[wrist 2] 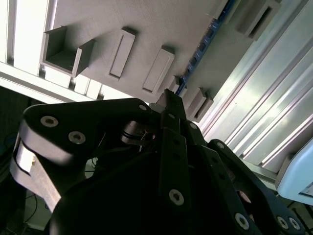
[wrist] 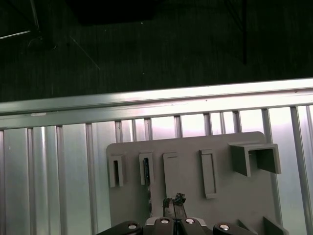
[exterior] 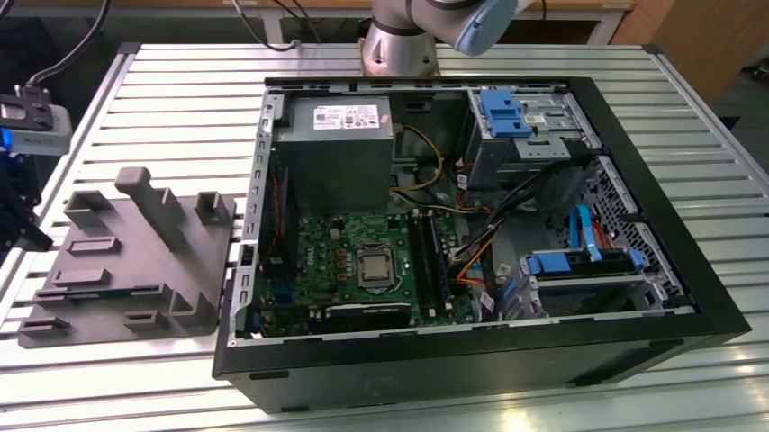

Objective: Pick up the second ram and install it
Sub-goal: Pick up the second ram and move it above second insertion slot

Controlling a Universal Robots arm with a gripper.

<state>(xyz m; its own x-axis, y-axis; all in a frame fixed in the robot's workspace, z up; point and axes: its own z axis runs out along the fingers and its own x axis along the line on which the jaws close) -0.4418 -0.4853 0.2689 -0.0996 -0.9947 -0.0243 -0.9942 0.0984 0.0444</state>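
On the slatted surface (exterior: 180,81), the grey tray (exterior: 121,270) with its upright posts lies at the exterior view's left, the open computer case (exterior: 481,360) at its right. In the second wrist view the second ram (wrist 2: 203,46) shows as a thin blue strip on edge in the tray, just beyond the pincer (wrist 2: 168,100), whose fingers are together and hold nothing.

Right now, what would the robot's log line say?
gripper: above grey tray in first wrist view | hold: nothing | computer case: open, exterior view's right of tray
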